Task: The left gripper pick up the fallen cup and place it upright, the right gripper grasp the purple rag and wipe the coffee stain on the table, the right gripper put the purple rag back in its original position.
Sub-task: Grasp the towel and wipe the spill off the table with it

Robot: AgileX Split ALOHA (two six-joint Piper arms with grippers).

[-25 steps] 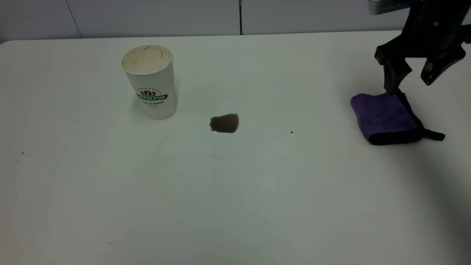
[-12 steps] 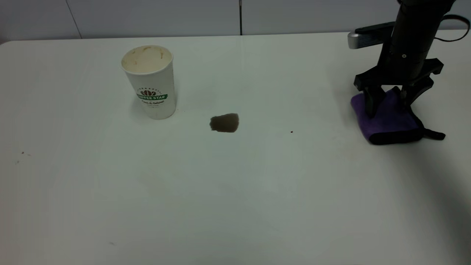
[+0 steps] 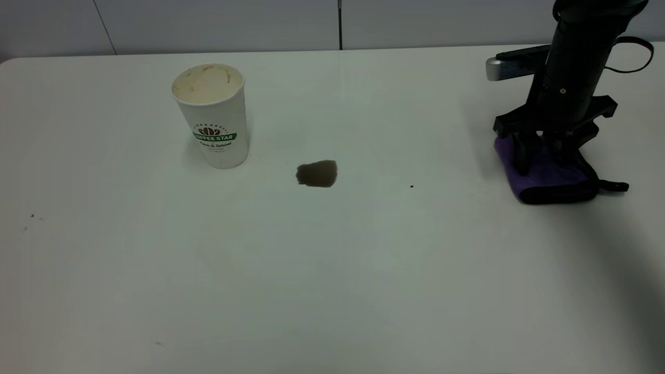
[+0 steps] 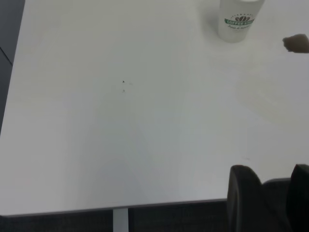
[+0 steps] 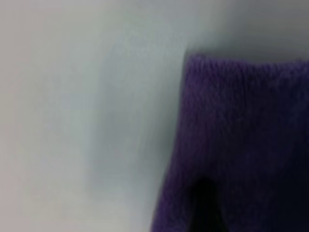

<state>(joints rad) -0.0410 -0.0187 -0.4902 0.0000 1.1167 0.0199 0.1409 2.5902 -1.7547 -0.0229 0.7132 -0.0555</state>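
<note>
At the desk's far right, right claw [image 3: 537,156] is down on the purple rag [image 3: 545,174], jaws straddling its back half, part open, closing. Rag lies flat on the desk [image 3: 332,270], loop tab pointing right. Coffee stain [image 3: 317,173] sits mid-desk, well apart. Cup [image 3: 210,114] stands upright left of stain, so step one looks done. Step now: grasping rag. Next: pinch, lift, carry left to stain. Left claw [image 4: 270,193] parked at desk edge, jaws apart, empty.

We see the right gripper [image 3: 537,156] pressed down on the purple rag [image 3: 545,174], fingers astride it; the cup [image 3: 212,115] upright, the coffee stain [image 3: 317,173] beside it on the table [image 3: 311,270].
</note>
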